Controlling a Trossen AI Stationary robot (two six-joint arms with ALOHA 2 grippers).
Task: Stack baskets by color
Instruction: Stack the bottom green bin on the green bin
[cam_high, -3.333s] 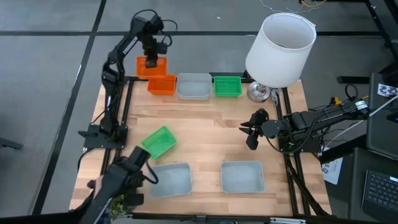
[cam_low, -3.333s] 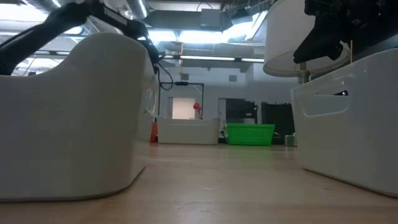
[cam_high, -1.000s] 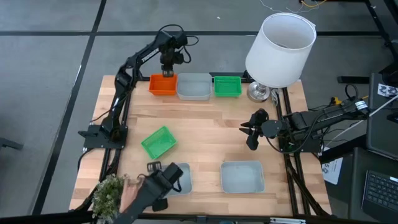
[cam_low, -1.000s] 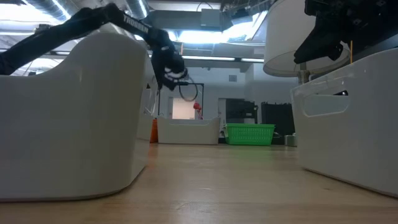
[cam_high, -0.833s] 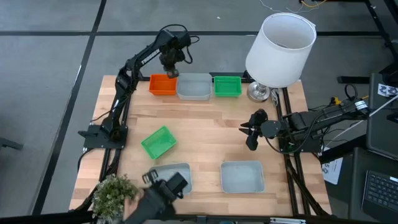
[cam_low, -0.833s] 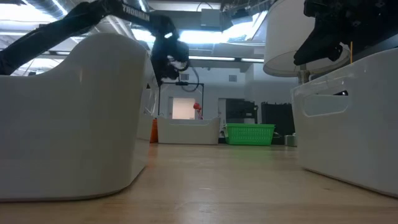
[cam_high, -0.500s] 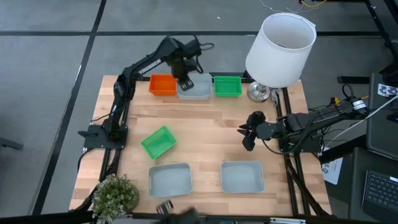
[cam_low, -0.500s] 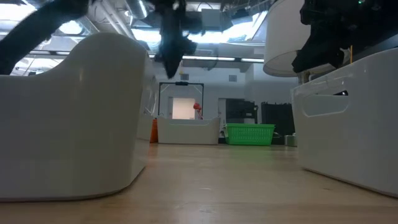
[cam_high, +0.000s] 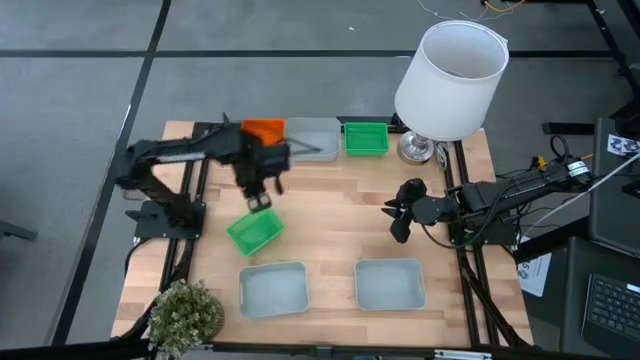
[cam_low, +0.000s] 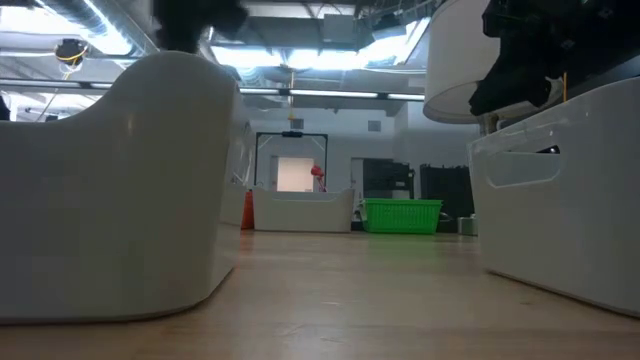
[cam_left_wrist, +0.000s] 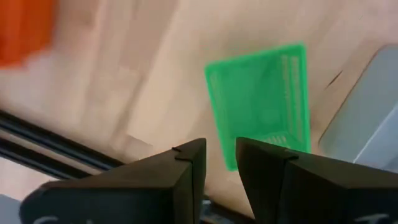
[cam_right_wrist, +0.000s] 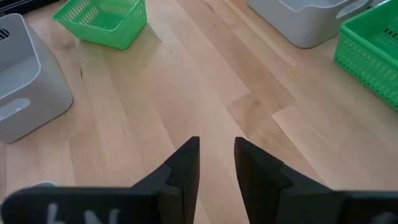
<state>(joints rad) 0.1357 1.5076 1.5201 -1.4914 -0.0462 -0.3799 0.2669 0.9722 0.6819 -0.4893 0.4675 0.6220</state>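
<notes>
A pale wooden table top (cam_high: 330, 215) with visible grain and board seams is seen, its finish smooth and faintly satin. Ahead of the left gripper's jaws, a green basket (cam_left_wrist: 261, 99) of thin plastic mesh is shown. The grey-blue baskets (cam_high: 389, 283) are moulded from smooth, solid plastic with a soft sheen. An orange basket (cam_high: 264, 129) appears as plastic too. Matt black plastic or metal is presented by the right gripper (cam_right_wrist: 216, 163). The lampshade (cam_high: 450, 78) looks matt white, and its base (cam_high: 414, 149) is shiny metal.
</notes>
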